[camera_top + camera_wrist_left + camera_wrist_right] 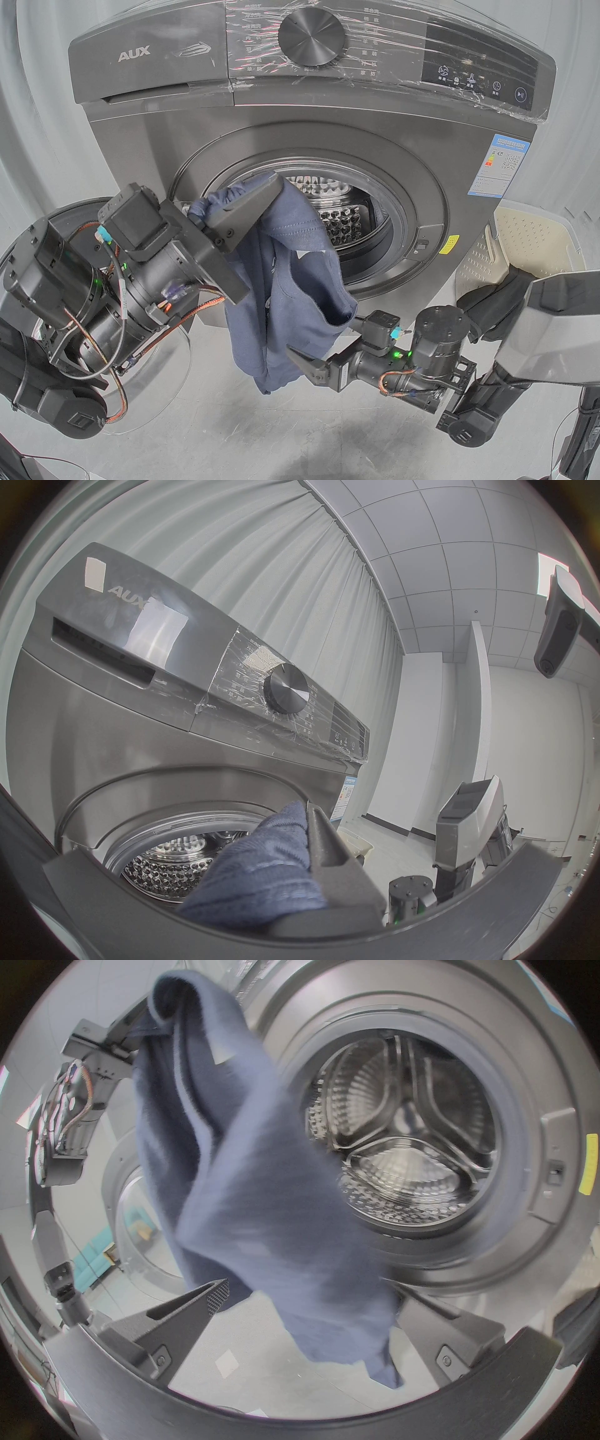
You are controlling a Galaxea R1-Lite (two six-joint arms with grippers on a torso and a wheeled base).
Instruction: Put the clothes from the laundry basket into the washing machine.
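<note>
Left hand (250, 200), left of centre, is clamping a slate-blue fabric garment (294, 269); right hand (305, 367), lower centre, is gaping around its hem.

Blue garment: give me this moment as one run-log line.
left gripper: shut on blue garment | right gripper: open around its lower part | drum: garment not yet inside

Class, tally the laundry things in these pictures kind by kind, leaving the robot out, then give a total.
washing machine: 1
laundry basket: 1
garments: 2, the blue garment hanging before the drum and the dark garment in the basket
Total: 4
</note>
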